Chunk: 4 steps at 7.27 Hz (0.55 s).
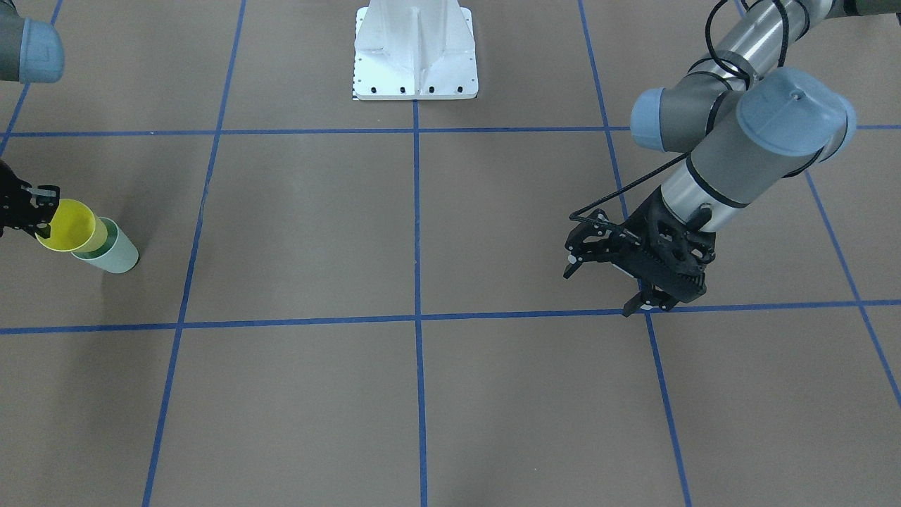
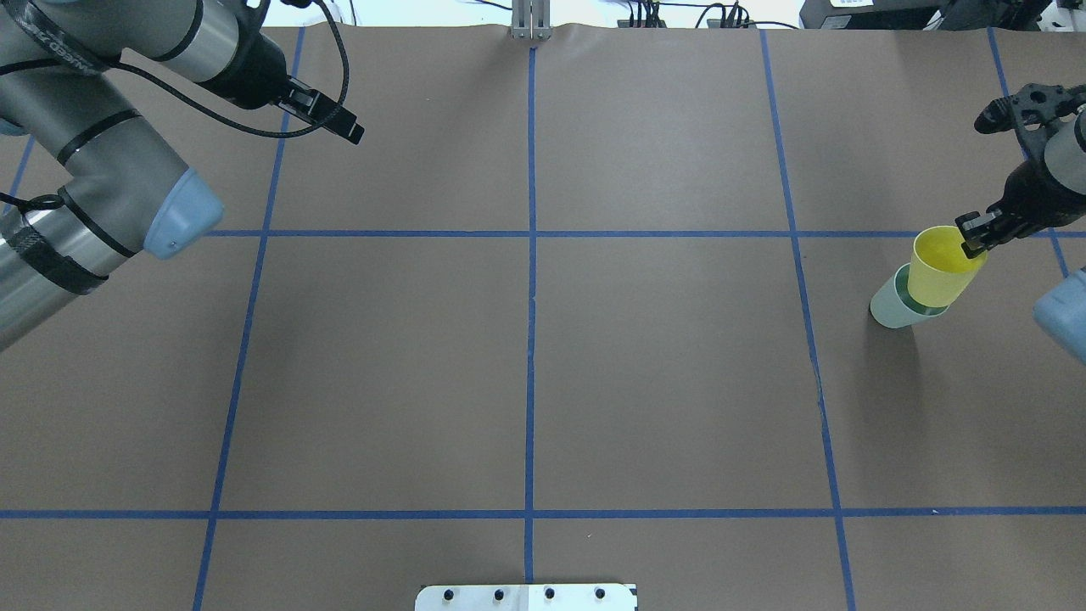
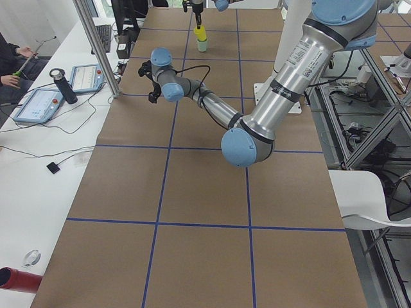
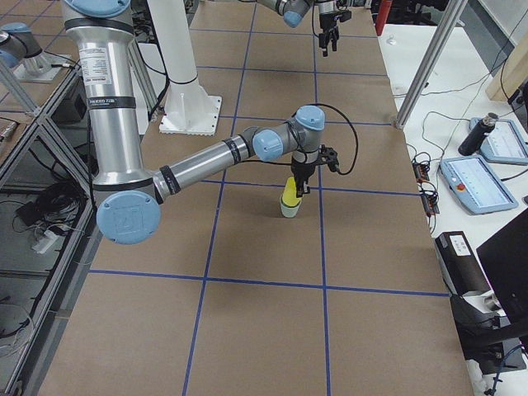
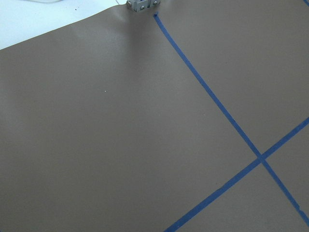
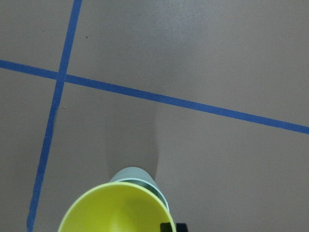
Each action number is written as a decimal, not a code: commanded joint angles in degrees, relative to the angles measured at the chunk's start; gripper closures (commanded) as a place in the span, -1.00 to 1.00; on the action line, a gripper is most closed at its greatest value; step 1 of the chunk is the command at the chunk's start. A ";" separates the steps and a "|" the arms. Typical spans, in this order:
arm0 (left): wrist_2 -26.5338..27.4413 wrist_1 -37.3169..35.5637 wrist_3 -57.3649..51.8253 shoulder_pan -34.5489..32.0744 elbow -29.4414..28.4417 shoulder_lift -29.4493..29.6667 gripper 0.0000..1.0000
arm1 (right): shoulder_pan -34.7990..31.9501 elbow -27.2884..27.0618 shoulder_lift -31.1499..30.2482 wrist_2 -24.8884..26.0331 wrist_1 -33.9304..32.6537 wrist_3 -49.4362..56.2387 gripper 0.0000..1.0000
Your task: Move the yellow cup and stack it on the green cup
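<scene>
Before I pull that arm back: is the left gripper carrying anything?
No, the left gripper hangs open and empty above the table, while the right gripper pinches the yellow cup by its rim.

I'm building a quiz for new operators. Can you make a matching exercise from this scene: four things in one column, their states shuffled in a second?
Things:
1. yellow cup
2. green cup
3. left gripper
4. right gripper

States:
A. open, holding nothing
B. stands on the table, under another cup
C. fingers pinch a cup's rim
D. held just above another cup's mouth

Pairs: 1-D, 2-B, 3-A, 4-C.
</scene>
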<state>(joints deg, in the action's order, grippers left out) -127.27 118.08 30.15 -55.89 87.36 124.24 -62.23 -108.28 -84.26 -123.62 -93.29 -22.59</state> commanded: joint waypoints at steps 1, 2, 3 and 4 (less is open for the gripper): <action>0.00 0.05 0.00 0.00 -0.08 -0.14 -0.99 | 0.88 0.43 0.32 0.14 0.03 0.00 1.00; 0.00 0.05 0.00 0.00 -0.08 -0.14 -0.99 | 1.23 0.52 0.33 0.22 0.03 0.00 1.00; 0.00 0.05 0.00 0.00 0.00 -0.14 -0.99 | 1.24 0.61 0.33 0.22 0.03 0.09 1.00; 0.00 0.05 0.00 0.00 -0.08 -0.05 -0.99 | 1.24 0.61 0.41 0.14 0.03 0.09 0.58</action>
<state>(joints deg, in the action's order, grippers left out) -127.27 118.12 30.15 -55.90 87.31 124.12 -61.06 -107.72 -83.93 -123.43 -93.25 -22.53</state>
